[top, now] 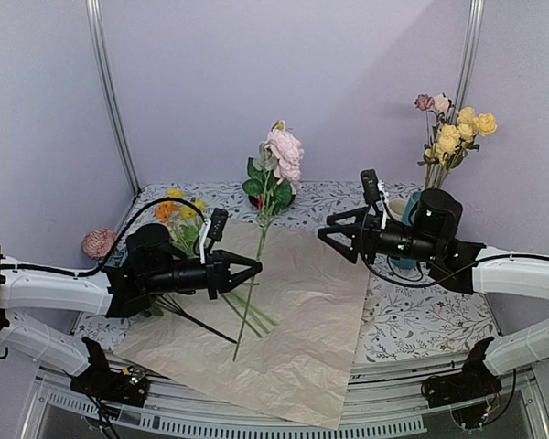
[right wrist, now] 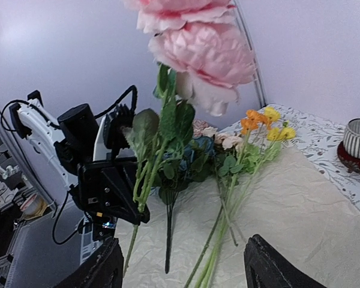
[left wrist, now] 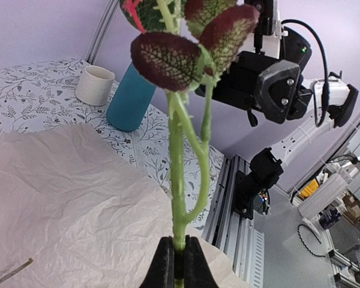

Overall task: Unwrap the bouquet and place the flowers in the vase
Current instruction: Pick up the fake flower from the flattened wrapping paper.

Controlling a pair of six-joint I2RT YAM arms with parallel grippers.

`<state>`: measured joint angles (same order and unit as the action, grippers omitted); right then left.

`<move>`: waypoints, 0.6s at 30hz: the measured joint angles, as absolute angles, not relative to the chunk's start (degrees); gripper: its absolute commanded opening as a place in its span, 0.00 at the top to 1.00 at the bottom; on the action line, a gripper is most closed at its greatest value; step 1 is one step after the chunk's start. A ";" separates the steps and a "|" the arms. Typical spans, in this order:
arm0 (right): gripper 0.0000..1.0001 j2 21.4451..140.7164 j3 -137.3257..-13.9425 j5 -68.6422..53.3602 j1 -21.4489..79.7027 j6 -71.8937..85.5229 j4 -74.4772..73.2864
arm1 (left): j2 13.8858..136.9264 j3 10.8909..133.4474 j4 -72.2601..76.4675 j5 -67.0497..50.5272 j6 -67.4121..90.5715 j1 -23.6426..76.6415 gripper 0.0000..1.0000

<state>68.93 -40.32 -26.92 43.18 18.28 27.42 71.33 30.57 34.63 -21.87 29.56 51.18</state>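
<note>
Pink flower (top: 284, 151) stands nearly upright over the middle of the table. Its stem (left wrist: 177, 180) is pinched low down between the fully closed fingers of the left gripper (top: 252, 268), and its foot hangs on below the grip toward the paper (top: 302, 329), which lies spread flat. The other flowers (top: 178, 218) lie at the paper's left edge, behind the left arm. Yellow blooms (top: 457, 133) already stand in the vase (left wrist: 131, 99) at the far right, behind the right arm. The right gripper (top: 328, 227) faces the stem from the right, fingers spread wide with nothing between them, and is not yet on it.

This reads as a hand-over, since the vase is on the right arm's side. The right gripper should probably take bare stem above the left's grip and below the leaves (left wrist: 168, 60), square across it, so nothing soft gets crushed. The left should let go only once that hold is firm. The bloom looks heavy for so thin a stem, so a high grip will likely limit tipping. At the vase, lead with the stem's foot and steer clear of the blooms already inside.
</note>
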 measured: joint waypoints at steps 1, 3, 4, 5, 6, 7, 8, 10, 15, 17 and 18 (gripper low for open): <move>0.30 69.28 -40.32 -27.83 43.77 17.74 27.38 | 71.33 30.52 34.98 -22.09 29.56 51.27 0.97; 0.32 70.04 -40.32 -29.12 45.41 16.45 27.33 | 71.33 30.17 36.07 -22.65 29.58 51.33 0.97; 0.33 70.46 -40.32 -29.54 46.33 15.75 27.33 | 71.35 30.00 36.49 -22.92 29.58 51.35 0.97; 0.33 70.87 -40.32 -29.98 47.20 15.29 27.38 | 71.37 29.82 36.93 -23.18 29.61 51.37 0.97; 0.34 71.20 -40.32 -30.33 47.81 14.87 27.42 | 71.40 29.76 37.26 -23.40 29.61 51.37 0.97; 0.34 71.66 -40.32 -30.65 48.51 14.35 27.51 | 71.40 29.69 37.60 -23.62 29.61 51.37 0.97; 0.35 72.12 -40.32 -30.92 48.84 14.09 27.62 | 71.40 29.65 37.95 -23.77 29.61 51.37 0.97; 0.36 72.82 -40.32 -31.48 49.82 13.85 28.03 | 71.37 29.56 38.41 -23.99 29.61 51.37 0.97; 0.39 74.11 -40.42 -32.56 50.72 13.43 30.22 | 71.37 29.41 39.20 -24.58 29.65 51.37 0.97; 0.40 74.63 -40.56 -33.04 50.98 13.41 31.00 | 71.37 29.30 39.66 -24.86 29.67 51.37 0.97; 0.40 74.94 -40.60 -33.28 51.07 13.43 31.51 | 71.40 29.28 39.77 -24.91 29.67 51.37 0.97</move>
